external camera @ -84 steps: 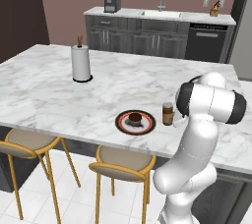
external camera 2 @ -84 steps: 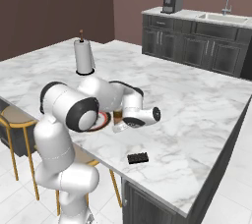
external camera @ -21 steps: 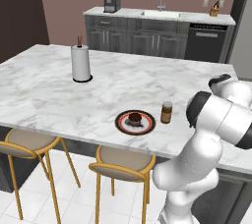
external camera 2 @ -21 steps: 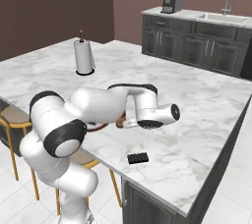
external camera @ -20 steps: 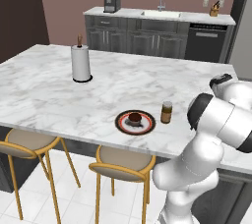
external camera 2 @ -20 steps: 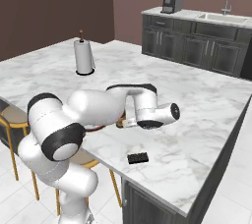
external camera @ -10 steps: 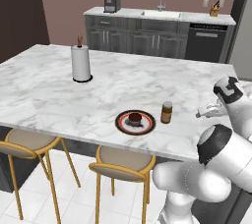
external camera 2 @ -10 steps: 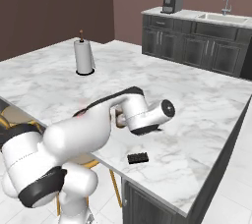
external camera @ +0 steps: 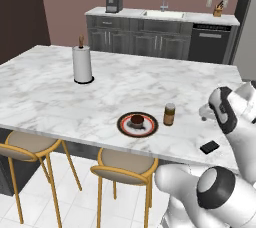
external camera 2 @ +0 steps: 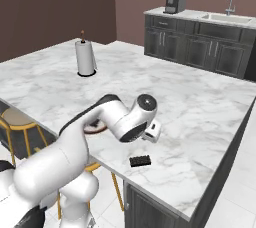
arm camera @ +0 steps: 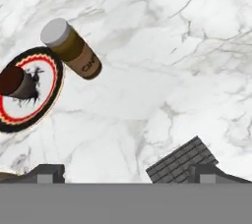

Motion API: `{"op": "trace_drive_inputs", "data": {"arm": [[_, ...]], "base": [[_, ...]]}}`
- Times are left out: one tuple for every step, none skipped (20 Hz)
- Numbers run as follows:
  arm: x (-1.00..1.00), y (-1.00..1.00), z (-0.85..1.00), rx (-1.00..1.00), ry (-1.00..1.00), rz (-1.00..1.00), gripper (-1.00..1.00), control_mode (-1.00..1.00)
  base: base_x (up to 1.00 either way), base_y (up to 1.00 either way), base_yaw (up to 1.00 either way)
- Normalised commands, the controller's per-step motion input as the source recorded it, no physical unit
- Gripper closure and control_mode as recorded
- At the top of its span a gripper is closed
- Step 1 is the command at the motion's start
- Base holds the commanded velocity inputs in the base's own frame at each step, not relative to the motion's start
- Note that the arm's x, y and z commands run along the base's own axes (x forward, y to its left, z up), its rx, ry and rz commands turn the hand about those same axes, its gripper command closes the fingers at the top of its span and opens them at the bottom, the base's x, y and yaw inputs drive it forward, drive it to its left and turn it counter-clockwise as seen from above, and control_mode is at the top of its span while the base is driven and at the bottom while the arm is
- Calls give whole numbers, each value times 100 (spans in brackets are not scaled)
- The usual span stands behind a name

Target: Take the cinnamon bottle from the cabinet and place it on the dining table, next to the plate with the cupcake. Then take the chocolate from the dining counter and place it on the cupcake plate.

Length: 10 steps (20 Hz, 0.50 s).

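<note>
In the left base view the cinnamon bottle (external camera: 170, 114) stands upright on the dining table (external camera: 60, 97) just right of the plate (external camera: 137, 124) holding the cupcake (external camera: 136, 120), and the chocolate (external camera: 209, 147) lies at lower right near the table's edge. In the hand view the gripper (arm camera: 128, 171) is spread wide and holds nothing, its right fingertip beside the chocolate bar at the bottom
</note>
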Motion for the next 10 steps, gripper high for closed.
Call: {"op": "trace_drive_inputs", "data": {"arm": [[-42,0,2,-12,26,-28,-100,-100],[-40,0,0,-16,28,-28,-100,-100],[-40,0,0,-17,30,-28,-100,-100],[-37,0,0,-17,33,-28,-100,-100],[-32,0,0,-12,41,-27,-100,-100],[-25,0,0,-9,49,-26,-100,-100],[-18,-4,0,-5,54,-25,-100,-100],[-14,-10,0,-1,56,-24,-100,-100],[-17,-13,0,0,53,-23,-100,-100],[-19,-13,-5,0,50,-23,-100,-100]], "base": [[0,0,0],[0,0,0],[0,0,0],[0,0,0],[0,0,0],[0,0,0],[0,0,0],[0,0,0],[0,0,0],[0,0,0]]}}
